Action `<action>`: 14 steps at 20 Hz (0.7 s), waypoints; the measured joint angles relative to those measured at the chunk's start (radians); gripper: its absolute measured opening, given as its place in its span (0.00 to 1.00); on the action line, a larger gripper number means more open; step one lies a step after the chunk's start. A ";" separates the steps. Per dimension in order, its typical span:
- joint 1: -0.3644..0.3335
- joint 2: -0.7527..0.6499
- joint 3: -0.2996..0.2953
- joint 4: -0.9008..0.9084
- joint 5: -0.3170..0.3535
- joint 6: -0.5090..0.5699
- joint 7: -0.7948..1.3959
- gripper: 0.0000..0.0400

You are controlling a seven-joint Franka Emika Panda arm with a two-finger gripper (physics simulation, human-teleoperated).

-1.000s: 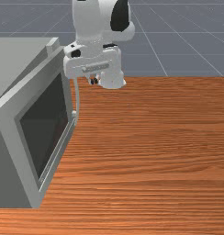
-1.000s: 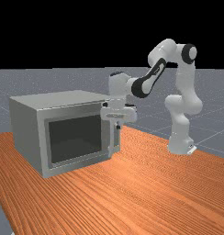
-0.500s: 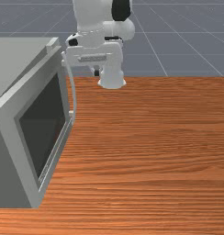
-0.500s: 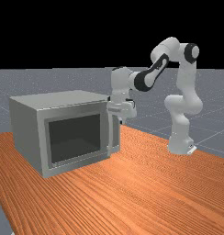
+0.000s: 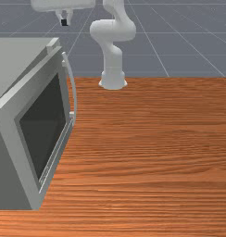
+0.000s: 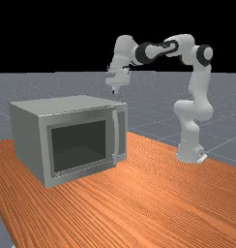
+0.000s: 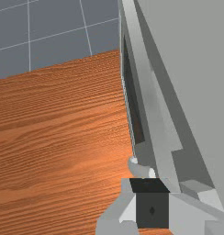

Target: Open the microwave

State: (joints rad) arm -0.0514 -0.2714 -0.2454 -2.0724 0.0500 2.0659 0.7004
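Microwave: in the front view, the microwave (image 5: pixel 22 62) stands on the table (image 5: pixel 152 152), its door (image 5: pixel 43 125) seemingly just ajar.
End effector: in the front view, the end effector (image 5: pixel 64 21) has its fingers pressed together on nothing; in the far view it is above the microwave's handle side, well apart.
Handle: in the far view, the curved handle (image 6: pixel 115 138) runs upright down the microwave's front; best come down alongside, slip the fingertips behind the handle or the door's free edge, then sweep outward along the hinge's arc — pressing on the front would shut it.
Fingertips: in the wrist view, they look nearly lined up over the handle; shift before lowering, or they may strike its top.
Change: half a second ago, the end effector was low beside the microwave's handle; now it is raised — door unmoved since.
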 joint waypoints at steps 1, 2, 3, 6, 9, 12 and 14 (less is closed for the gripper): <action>-0.015 -0.003 -0.005 0.015 -0.024 0.005 0.013 0.39; -0.030 -0.003 -0.008 0.025 -0.048 0.015 0.029 0.63; -0.043 0.001 -0.011 0.030 -0.070 0.031 0.042 0.78; -0.072 0.019 -0.017 0.030 -0.120 0.111 0.076 0.21; -0.081 0.065 -0.018 0.022 -0.144 0.136 0.091 0.05; -0.082 0.085 -0.018 -0.006 -0.149 0.147 0.094 0.01; -0.082 0.108 -0.019 -0.038 -0.152 0.175 0.096 0.00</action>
State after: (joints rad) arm -0.1332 -0.1638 -0.2641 -2.1102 -0.1015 2.2409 0.7960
